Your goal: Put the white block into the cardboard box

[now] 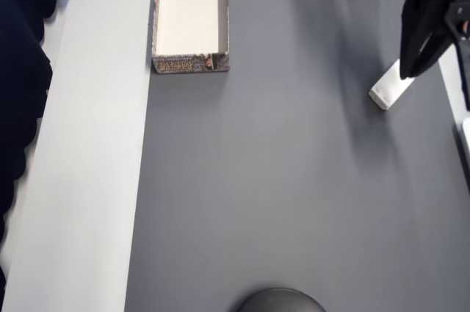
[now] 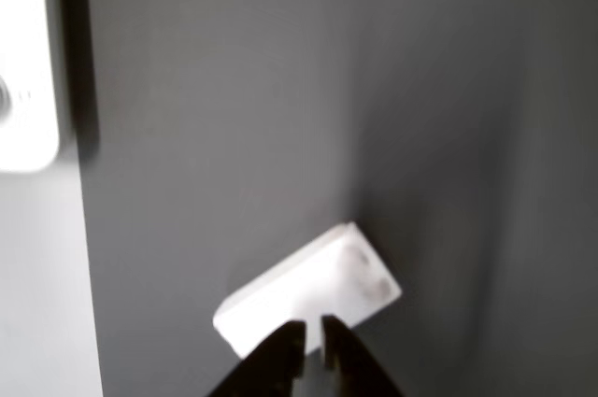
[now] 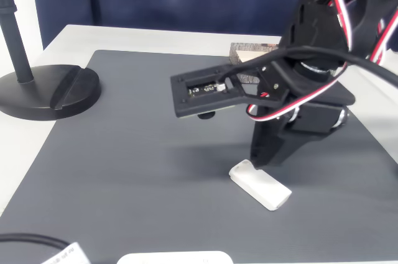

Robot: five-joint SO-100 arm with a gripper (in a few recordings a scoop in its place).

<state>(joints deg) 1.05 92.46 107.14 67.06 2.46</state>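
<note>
The white block lies flat on the dark grey mat near its right edge in the overhead view, and at an angle in the wrist view. My black gripper hangs just above one end of the block, its fingertips nearly together with only a sliver of a gap and nothing between them. In the overhead view the gripper covers the block's far end. The cardboard box, cream inside with patterned walls, stands at the mat's top left, far from the block; in the fixed view the box peeks out behind the arm.
A black round stand base sits at the mat's left in the fixed view and shows as a base at the overhead's bottom edge. A white device lies just off the mat near the block. The grey mat spreads wide between block and box.
</note>
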